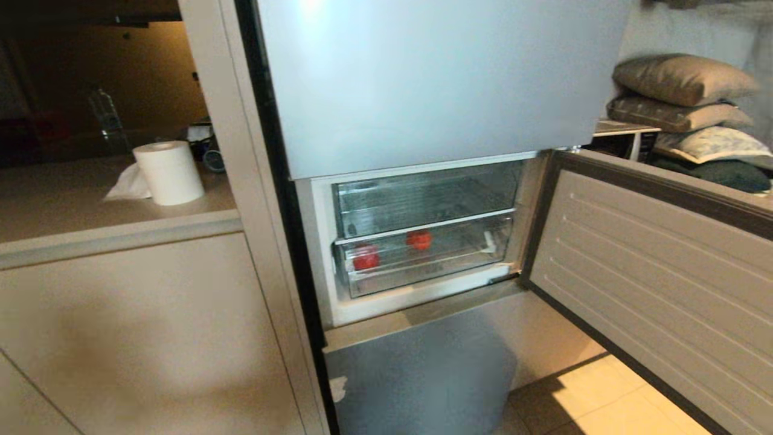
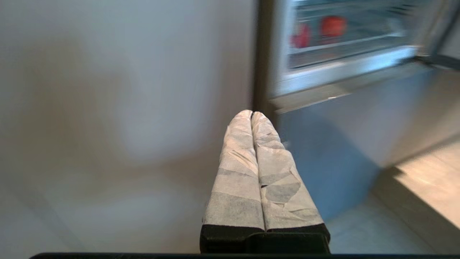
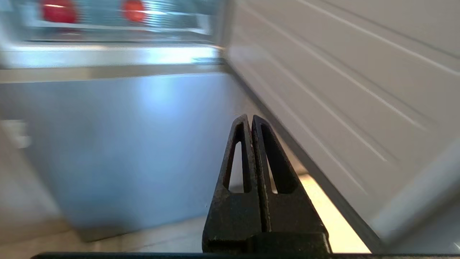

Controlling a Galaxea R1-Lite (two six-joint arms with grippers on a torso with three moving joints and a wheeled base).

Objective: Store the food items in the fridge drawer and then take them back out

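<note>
Progress: we judge the storing half done; both red food items sit inside the fridge drawer (image 1: 432, 266), which reads as pushed in, its front level with the compartment opening.
Remaining: we judge the drawer has yet to be pulled out and both items lifted back out; nothing is held at present.
Fridge door: the lower compartment's door (image 1: 658, 272) stands swung wide open on the right, its ribbed inner face toward us.
Fridge drawer, contents: two items seen through the clear front. One red item (image 1: 366, 258) lies near the drawer's left front corner; the other red item (image 1: 419, 240) lies nearer the middle, further back. They are apart, not touching. We cannot tell which is the fruit and which the packet.
Upper drawer: a second clear drawer (image 1: 423, 196) directly above; we see nothing in it.
Lettering: not legible to us on either drawer front.
Left gripper (image 2: 252, 114): taped fingers pressed together, empty, hanging low before the cabinet panel, well short of the fridge.
Right gripper (image 3: 250, 118): black fingers closed, empty, low before the closed bottom door (image 1: 423, 374), well apart from the drawer.
Tabletop: a paper roll (image 1: 169, 172) stands on the tabletop (image 1: 72, 199) left of the fridge; not part of the task.
</note>
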